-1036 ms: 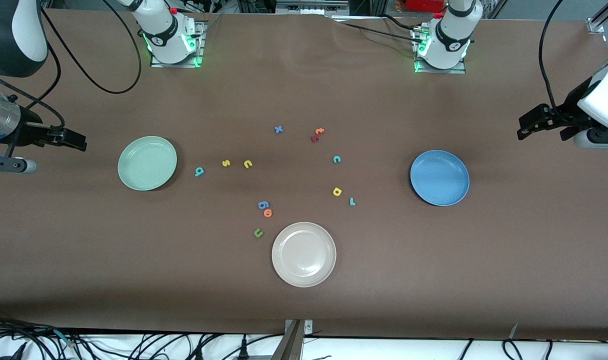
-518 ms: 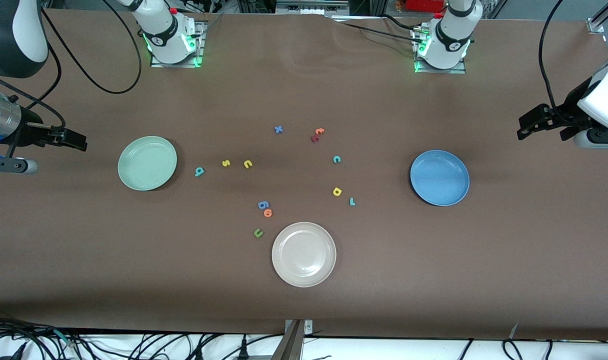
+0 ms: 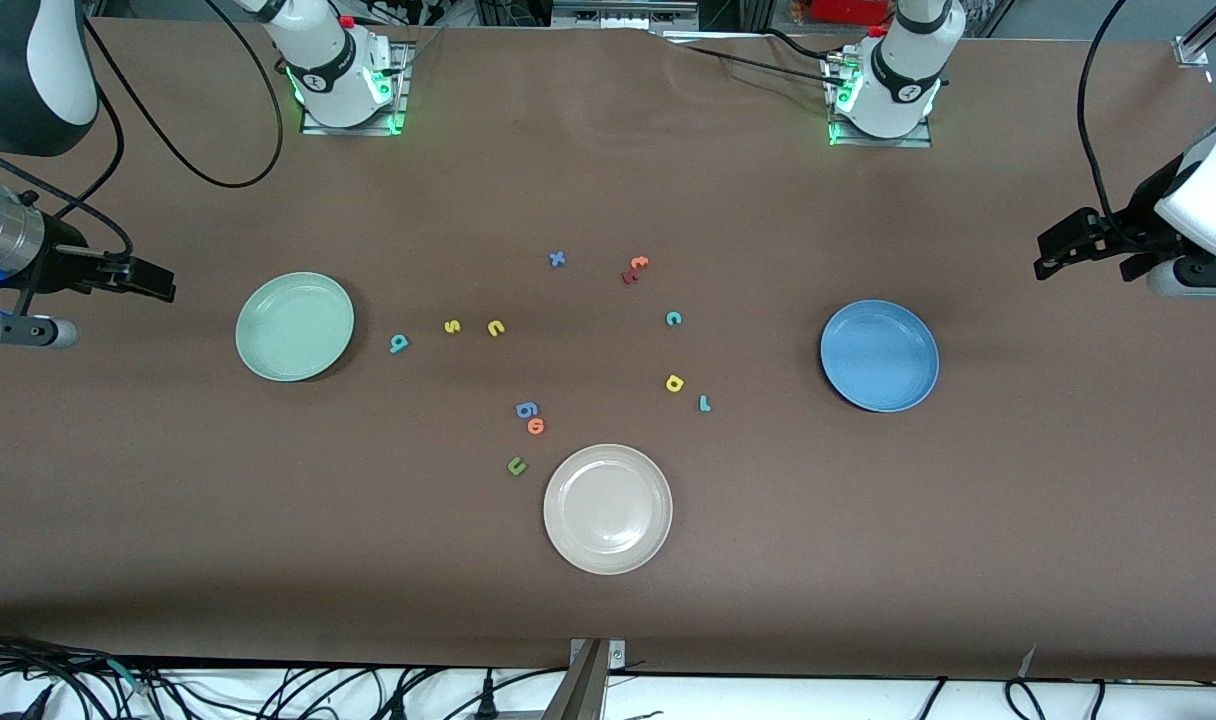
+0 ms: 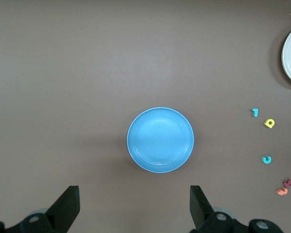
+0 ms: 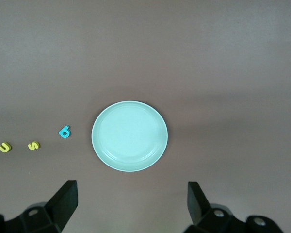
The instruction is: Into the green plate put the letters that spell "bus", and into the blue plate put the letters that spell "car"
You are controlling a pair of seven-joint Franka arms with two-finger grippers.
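Note:
The green plate (image 3: 295,326) (image 5: 129,136) lies bare toward the right arm's end. Beside it in a row lie a teal b (image 3: 399,344) (image 5: 64,131), a yellow s (image 3: 452,326) and a yellow u (image 3: 496,328). The blue plate (image 3: 879,356) (image 4: 160,140) lies bare toward the left arm's end. Near it are a teal c (image 3: 673,319), a yellow a (image 3: 674,383) and a teal r (image 3: 705,403). My right gripper (image 3: 166,288) (image 5: 131,189) hangs open, high beside the green plate. My left gripper (image 3: 1043,258) (image 4: 135,194) hangs open, high beside the blue plate. Both hold nothing.
A beige-white plate (image 3: 608,508) lies nearer the front camera, mid-table. Stray letters: a blue x (image 3: 557,259), red and orange pieces (image 3: 634,270), a blue 6-like piece (image 3: 526,409), an orange o (image 3: 536,426), a green u (image 3: 516,466).

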